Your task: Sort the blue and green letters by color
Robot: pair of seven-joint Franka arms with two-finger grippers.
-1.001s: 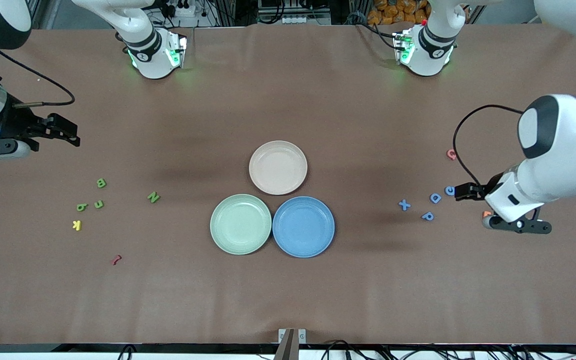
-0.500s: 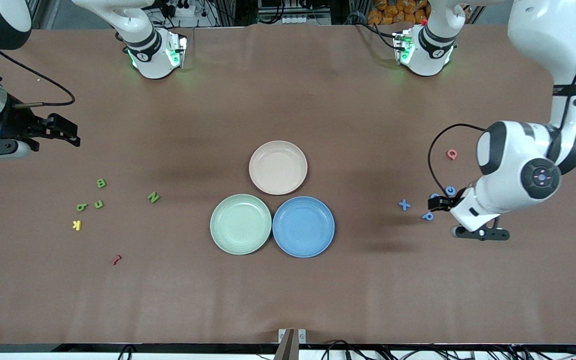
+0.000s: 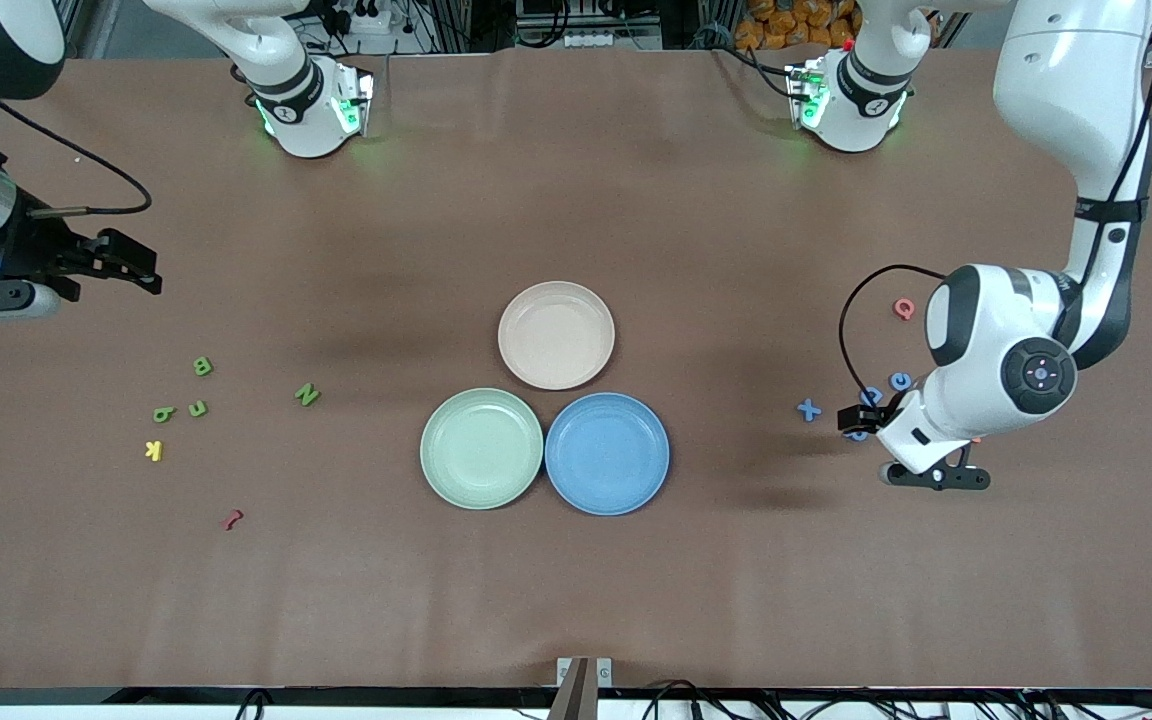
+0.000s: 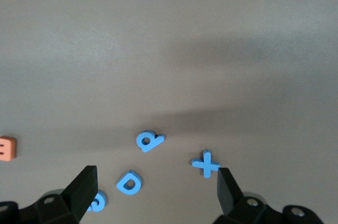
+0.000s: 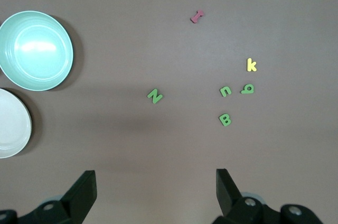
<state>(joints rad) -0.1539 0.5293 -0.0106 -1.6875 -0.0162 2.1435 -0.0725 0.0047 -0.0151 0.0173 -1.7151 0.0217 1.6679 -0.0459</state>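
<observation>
— Blue letters [image 4: 149, 141] lying flat near the left arm's end of the table; green letters [image 5: 225, 119] near the right arm's end. Probably light, stiff, easily nudged.

— Left gripper [image 4: 156, 192] over the blue cluster, jaws wide apart, holding nothing. Best pinched across the flat sides.

— Right gripper [image 5: 156, 192] likewise spread and empty, waiting above bare table near the greens.

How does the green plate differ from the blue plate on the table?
The green plate is pale green and lies toward the right arm's end; the blue plate is blue, looks slightly wider, and lies toward the left arm's end. Both are round, empty, and touch rim to rim.
</observation>
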